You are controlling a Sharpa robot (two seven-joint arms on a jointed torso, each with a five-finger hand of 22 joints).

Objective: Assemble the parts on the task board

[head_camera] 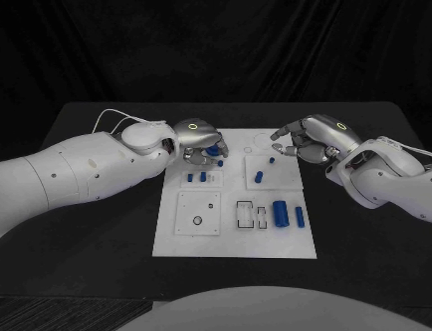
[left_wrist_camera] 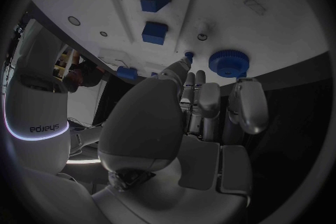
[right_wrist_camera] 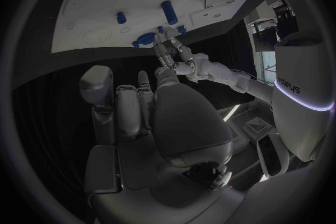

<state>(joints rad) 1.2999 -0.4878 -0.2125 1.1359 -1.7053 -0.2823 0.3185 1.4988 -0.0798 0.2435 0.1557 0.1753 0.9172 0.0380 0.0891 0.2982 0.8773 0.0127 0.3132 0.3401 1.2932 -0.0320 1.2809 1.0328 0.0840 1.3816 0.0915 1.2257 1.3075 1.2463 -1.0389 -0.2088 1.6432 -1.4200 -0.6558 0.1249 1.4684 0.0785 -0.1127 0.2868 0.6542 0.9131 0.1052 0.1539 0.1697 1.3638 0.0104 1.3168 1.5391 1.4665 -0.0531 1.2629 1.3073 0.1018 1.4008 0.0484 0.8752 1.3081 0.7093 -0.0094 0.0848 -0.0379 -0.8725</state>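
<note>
Overhead, the left hand [head_camera: 198,138] hangs palm-down over the far left corner of the task board [head_camera: 236,241], its arm reaching in low across the black surface [head_camera: 96,234]. Its fingers curl down around a blue gear-shaped part [head_camera: 214,150] there, but from above I cannot tell whether they grip it or only stand beside it. The right hand [head_camera: 310,140] is poised over the board's far right corner, fingers spread and pointing toward the left hand, nothing between them — it is released.

Seen from the left wrist, the blue gear [left_wrist_camera: 227,63] lies flat on the white board just beyond the fingertips [left_wrist_camera: 187,75], with one finger stretched toward a small blue peg [left_wrist_camera: 188,55] beside it; contact is still not clear. Two blue blocks [left_wrist_camera: 154,15] sit further along the board in this view.

From the right wrist the right hand's fingers [right_wrist_camera: 126,106] rise straight and apart, well short of the board — and the left hand [right_wrist_camera: 171,56] shows across from it, fingertips down at the board's edge among small blue parts [right_wrist_camera: 169,12].

Nearer the robot, blue cylinders [head_camera: 279,214] lie beside rectangular slots on the board.
</note>
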